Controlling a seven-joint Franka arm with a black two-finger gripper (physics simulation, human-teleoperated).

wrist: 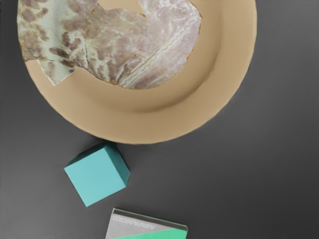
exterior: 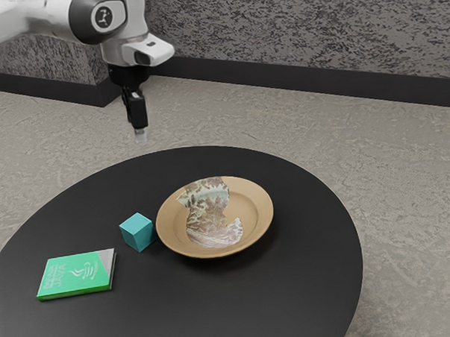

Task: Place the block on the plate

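High over the far edge of the table, the black gripper [exterior: 140, 132] hangs pointing down, well above the block and the plate. A teal block [exterior: 137, 232] rests on the table just beside the tan plate [exterior: 258, 204], on the plate's side toward the exterior view's left. In the wrist view the block [wrist: 97, 175] lies close by the rim of the plate [wrist: 149, 130]. The plate has a brown and whitish marbled pattern across its middle.
A green and grey book [exterior: 78, 274] lies flat near the block, on the side away from the plate; its corner [wrist: 149, 226] is in the wrist view. The round black table [exterior: 238, 302] carries all of these.
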